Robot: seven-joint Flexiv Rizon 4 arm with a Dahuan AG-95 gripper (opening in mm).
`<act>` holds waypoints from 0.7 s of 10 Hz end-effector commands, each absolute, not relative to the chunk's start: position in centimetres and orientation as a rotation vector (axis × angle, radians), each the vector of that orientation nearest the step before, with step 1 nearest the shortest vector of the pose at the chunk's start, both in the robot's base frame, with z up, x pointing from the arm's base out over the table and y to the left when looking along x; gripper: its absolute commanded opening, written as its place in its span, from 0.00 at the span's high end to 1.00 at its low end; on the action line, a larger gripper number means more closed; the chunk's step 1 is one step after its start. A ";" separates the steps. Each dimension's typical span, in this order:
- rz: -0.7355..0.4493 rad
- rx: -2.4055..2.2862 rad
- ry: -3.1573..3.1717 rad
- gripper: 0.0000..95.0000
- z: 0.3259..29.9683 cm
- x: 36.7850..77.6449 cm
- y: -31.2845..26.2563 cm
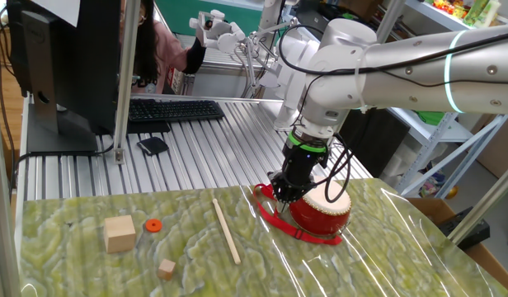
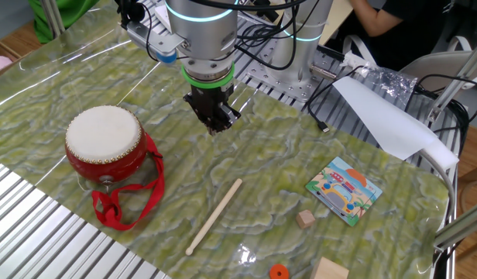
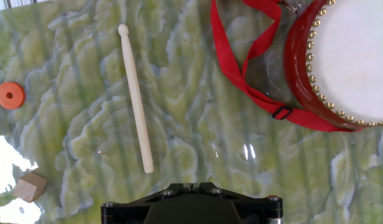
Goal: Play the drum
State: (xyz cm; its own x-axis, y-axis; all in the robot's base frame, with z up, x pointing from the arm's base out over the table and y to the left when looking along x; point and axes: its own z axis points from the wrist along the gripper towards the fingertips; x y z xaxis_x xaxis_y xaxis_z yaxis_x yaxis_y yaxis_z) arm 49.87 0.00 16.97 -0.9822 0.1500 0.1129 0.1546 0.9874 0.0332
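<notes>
The drum (image 1: 324, 210) is red-bodied with a cream skin and stands upright on the green marbled mat. It also shows in the other fixed view (image 2: 103, 139) and at the hand view's top right (image 3: 353, 56). Its red strap (image 3: 241, 68) lies looped on the mat beside it. A thin wooden stick (image 3: 135, 99) lies flat on the mat, also seen in both fixed views (image 1: 226, 231) (image 2: 214, 217). My gripper (image 2: 215, 128) hangs above the mat between drum and stick, nearer the stick. Its jaws are together with nothing between them (image 3: 193, 185).
A tan wooden cube (image 1: 119, 233), a smaller cube (image 3: 31, 185) and an orange disc (image 3: 10, 95) lie beyond the stick. A picture card (image 2: 345, 190) lies near the mat's edge. A keyboard (image 1: 171, 110), a monitor (image 1: 56, 66) and a white sheet (image 2: 386, 116) sit off the mat.
</notes>
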 end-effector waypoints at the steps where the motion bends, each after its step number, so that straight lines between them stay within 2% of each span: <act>1: -0.064 -0.232 -3.021 1.00 17.0 49.9 0.0; 7: -0.065 -0.225 -3.022 1.00 17.0 49.9 0.0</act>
State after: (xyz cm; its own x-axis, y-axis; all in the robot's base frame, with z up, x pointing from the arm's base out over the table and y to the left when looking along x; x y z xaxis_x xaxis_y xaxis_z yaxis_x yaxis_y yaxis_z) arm 49.86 0.01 16.96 -0.9828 0.1458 0.1131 0.1506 0.9880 0.0349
